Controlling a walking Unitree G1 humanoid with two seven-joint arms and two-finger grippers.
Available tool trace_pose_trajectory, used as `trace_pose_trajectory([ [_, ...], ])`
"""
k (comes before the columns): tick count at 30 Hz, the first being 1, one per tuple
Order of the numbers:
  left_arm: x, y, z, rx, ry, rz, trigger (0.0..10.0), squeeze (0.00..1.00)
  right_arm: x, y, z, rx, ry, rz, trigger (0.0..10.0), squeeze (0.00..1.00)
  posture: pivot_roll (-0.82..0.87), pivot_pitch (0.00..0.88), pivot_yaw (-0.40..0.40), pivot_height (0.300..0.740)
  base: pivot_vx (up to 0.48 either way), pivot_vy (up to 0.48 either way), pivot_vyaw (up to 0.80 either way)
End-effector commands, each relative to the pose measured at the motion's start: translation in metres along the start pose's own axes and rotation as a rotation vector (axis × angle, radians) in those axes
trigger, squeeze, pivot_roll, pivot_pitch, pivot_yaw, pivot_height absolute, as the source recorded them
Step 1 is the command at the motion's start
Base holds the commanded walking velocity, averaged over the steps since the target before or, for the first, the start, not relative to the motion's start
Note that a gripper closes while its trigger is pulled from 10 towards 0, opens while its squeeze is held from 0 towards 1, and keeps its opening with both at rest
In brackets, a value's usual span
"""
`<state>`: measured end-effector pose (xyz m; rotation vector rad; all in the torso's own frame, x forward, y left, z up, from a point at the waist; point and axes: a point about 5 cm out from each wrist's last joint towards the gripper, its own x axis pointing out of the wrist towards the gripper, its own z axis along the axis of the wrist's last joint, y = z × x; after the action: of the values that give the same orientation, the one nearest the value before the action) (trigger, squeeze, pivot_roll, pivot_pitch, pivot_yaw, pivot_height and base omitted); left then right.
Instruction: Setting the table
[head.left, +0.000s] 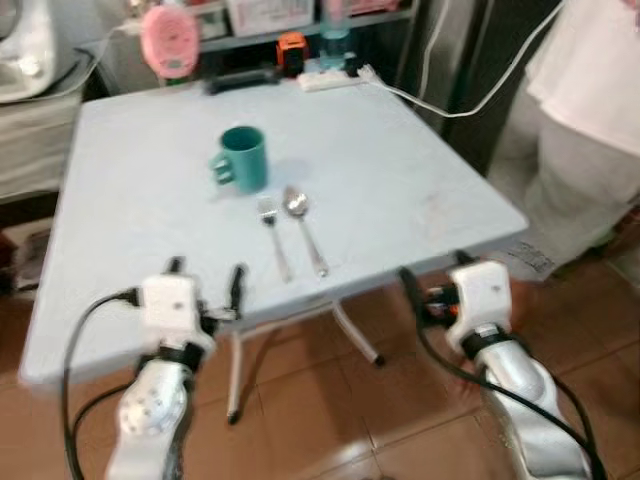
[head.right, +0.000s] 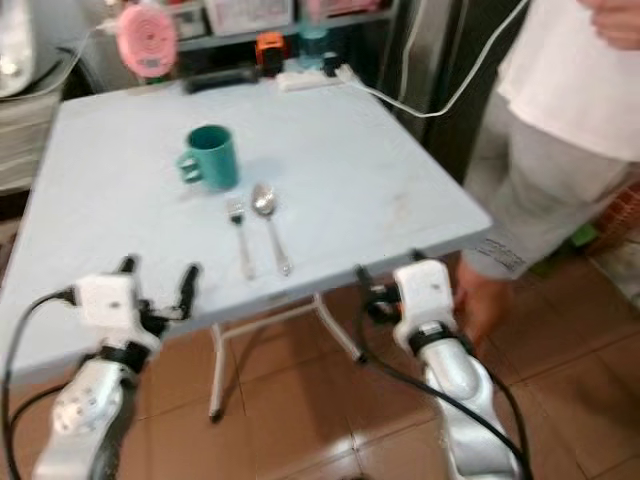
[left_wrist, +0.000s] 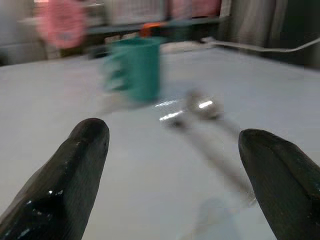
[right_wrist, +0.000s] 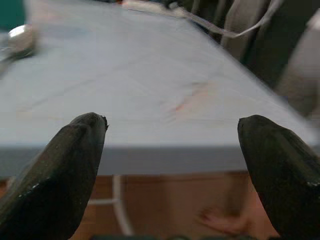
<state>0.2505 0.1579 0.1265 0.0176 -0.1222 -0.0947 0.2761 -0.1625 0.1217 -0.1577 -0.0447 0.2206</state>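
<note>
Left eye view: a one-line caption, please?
Both open grippers, left and right, at the pale blue table's near edge, facing teal mug, fork, spoon.

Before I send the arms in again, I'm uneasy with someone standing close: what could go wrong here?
The person stands at the table's right corner, a leg beside the right gripper; a swing might hit it. The left gripper hovers open near the fork and spoon, and could knock them or tip the mug.

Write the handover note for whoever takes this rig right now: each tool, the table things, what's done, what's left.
Left tool: open, holding nothing, over the table's near edge.
Right tool: open, holding nothing, at the near right edge.
Teal mug upright mid-table; fork and spoon lie side by side just in front of it.
Done: those three placed.
Left: anything further; a person stands close on the right.
</note>
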Motion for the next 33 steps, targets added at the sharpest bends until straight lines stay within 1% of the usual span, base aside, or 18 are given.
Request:
trace_pose_trajectory([
  [1, -0.006, 0.015, -0.002, 0.036, 0.012, 0.060, 10.0, 0.00, 0.006, 0.012, 0.012, 0.009, -0.051, 0.039, 10.0, 0.00, -0.08, 0.121, 0.038, 0.740, 0.262, 0.000, 0.00],
  [6, -0.009, 0.021, -0.003, 0.033, 0.015, 0.116, 10.0, 0.00, 0.010, 0.018, 0.020, -0.010, -0.081, 0.079, 10.0, 0.00, -0.07, 0.121, 0.037, 0.740, 0.052, 0.000, 0.00],
  [9, -0.011, 0.021, -0.004, 0.036, 0.023, 0.130, 10.0, 0.00, 0.012, 0.019, 0.022, -0.014, -0.089, 0.091, 10.0, 0.00, -0.07, 0.123, 0.034, 0.740, 0.000, 0.000, 0.00],
  [13, -0.016, 0.021, -0.006, 0.041, 0.038, 0.147, 10.0, 0.00, 0.013, 0.024, 0.023, -0.034, -0.096, 0.116, 10.0, 0.00, -0.06, 0.123, 0.033, 0.740, 0.000, 0.000, 0.74],
  [19, -0.018, 0.021, -0.007, 0.043, 0.045, 0.175, 10.0, 0.00, 0.013, 0.028, 0.024, -0.036, -0.100, 0.136, 10.0, 0.00, -0.05, 0.121, 0.030, 0.740, 0.000, 0.000, 0.76],
  [27, -0.016, 0.015, -0.007, 0.036, 0.042, 0.159, 10.0, 0.00, 0.015, 0.028, 0.025, -0.034, -0.108, 0.144, 10.0, 0.00, -0.05, 0.122, 0.029, 0.740, 0.000, 0.000, 0.75],
  [29, -0.015, 0.013, -0.006, 0.032, 0.041, 0.149, 10.0, 0.00, 0.016, 0.028, 0.025, -0.031, -0.109, 0.143, 10.0, 0.00, -0.05, 0.122, 0.029, 0.740, 0.000, 0.000, 0.46],
  [33, -0.015, 0.006, -0.007, 0.029, 0.043, 0.113, 10.0, 0.00, 0.017, 0.028, 0.025, -0.026, -0.107, 0.137, 10.0, 0.00, -0.05, 0.122, 0.029, 0.740, 0.000, 0.000, 0.00],
])
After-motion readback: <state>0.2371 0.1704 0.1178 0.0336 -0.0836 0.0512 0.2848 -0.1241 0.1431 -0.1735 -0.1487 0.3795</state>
